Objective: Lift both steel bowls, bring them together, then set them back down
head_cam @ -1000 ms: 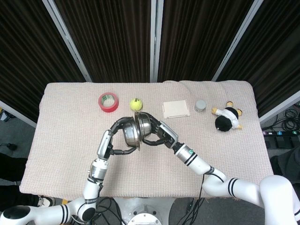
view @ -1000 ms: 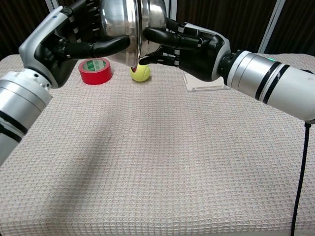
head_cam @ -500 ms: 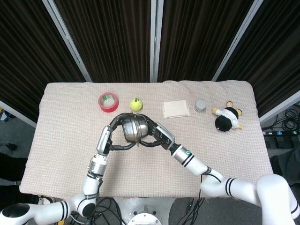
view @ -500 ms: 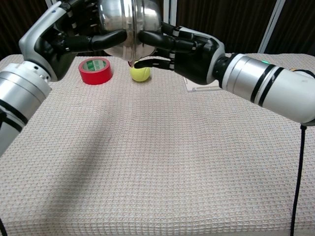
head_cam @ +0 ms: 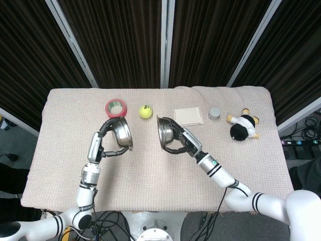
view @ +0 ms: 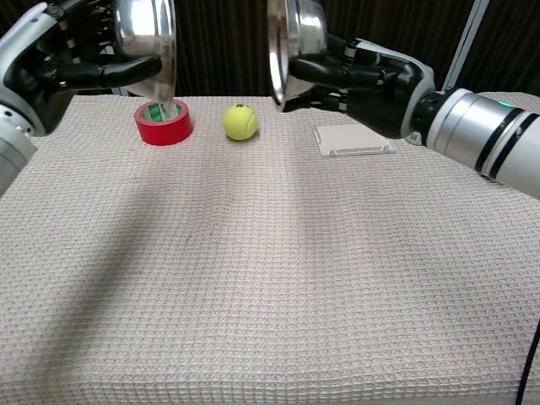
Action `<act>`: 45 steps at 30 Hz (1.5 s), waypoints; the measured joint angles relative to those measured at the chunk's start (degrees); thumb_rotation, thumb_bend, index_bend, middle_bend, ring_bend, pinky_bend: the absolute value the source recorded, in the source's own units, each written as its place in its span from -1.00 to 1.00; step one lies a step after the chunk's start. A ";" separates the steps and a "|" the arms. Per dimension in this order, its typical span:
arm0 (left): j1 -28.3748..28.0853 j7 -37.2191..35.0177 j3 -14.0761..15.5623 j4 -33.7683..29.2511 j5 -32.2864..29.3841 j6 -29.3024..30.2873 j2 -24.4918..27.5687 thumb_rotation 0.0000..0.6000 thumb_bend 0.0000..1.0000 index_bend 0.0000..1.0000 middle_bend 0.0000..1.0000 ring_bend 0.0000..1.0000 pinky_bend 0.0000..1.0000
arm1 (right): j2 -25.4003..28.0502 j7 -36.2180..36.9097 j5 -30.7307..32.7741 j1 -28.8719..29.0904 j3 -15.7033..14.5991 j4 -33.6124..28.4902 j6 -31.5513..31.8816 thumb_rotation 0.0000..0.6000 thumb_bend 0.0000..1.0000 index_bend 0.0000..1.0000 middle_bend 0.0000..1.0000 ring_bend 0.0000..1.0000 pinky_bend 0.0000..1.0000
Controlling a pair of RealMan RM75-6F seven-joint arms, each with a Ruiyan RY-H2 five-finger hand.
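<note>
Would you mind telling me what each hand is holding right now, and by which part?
Each hand holds a steel bowl: the left hand the left bowl, the right hand the right bowl, both around the rounded outside.

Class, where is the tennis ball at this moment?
In the head view the tennis ball lies on the table's far side, between the red tape roll on its left and the white card on its right.

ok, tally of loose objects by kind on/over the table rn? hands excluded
steel bowls: 2, one in the left hand, one in the right hand
red tape roll: 1
yellow tennis ball: 1
flat white box: 1
small grey container: 1
black-and-white plush toy: 1
total: 7
</note>
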 measured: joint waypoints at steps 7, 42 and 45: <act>0.12 8.85 6.30 1.56 2.15 -8.17 12.26 1.00 -0.70 -0.12 -0.11 -0.13 0.34 | 7.22 -26.17 3.94 -4.10 -3.38 -3.93 -1.38 1.00 -0.51 -0.30 -0.28 -0.45 -0.24; -8.73 42.05 13.22 4.57 -1.75 -32.93 18.36 1.00 -0.99 -0.95 -0.97 -0.92 -0.42 | 15.81 -95.74 36.04 -16.13 -6.12 -24.18 1.17 1.00 -0.75 -0.74 -0.51 -0.62 -0.41; -8.82 41.37 13.14 4.82 -1.85 -32.86 18.20 1.00 -1.00 -1.00 -1.00 -1.00 -0.60 | 16.43 -95.89 36.15 -15.90 -6.12 -24.71 -0.60 1.00 -0.86 -0.97 -0.77 -0.88 -0.63</act>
